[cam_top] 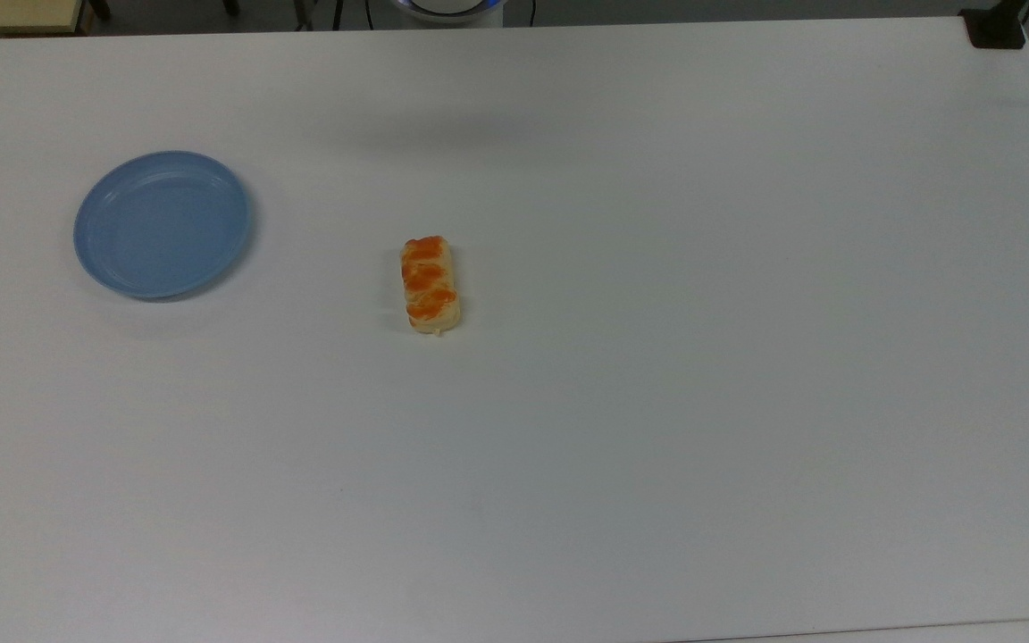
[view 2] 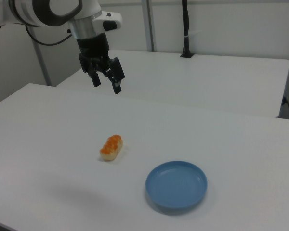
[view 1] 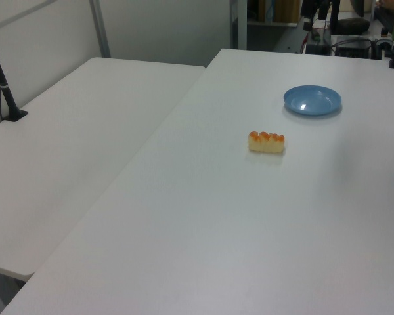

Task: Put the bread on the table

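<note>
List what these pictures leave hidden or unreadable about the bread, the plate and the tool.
- Bread: its underside is hidden against the table in all three views.
- Blue plate: its underside is hidden by the plate itself.
- Tool: seen open in the right view, high above the table; the arm behind it is cut off by the right view's left edge.
- Left view's far end: dark clutter past the table edge is too small to identify.

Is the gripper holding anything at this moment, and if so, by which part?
Nothing is held. The gripper hangs open and empty in the air, well clear of the bread, which lies by itself on the table, apart from the blue plate.
</note>
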